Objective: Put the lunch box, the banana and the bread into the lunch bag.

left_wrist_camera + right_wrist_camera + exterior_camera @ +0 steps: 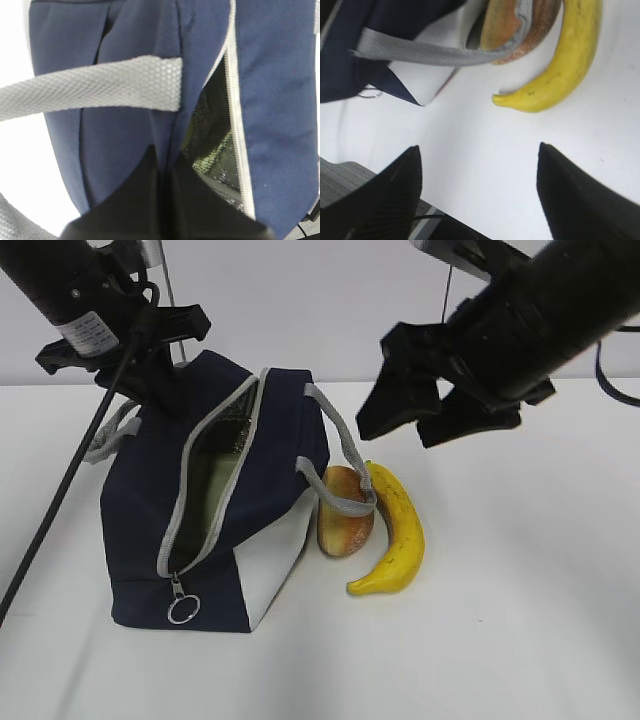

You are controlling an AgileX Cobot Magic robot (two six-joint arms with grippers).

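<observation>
With the left hand [162, 200] pinching the bag's [150, 510] rim and the right hand [480, 195] wide (empty) above the banana [398, 535], the handle [335, 455] draped over the bread [345, 510] could snag a grasp.

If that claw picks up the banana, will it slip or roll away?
Probably not roll: the banana is curved and lies flat on the table, leaning against the bread. Its skin looks smooth, so it might slip a little. It likely bruises if squeezed hard. The right gripper hangs open above the table near it.
</observation>
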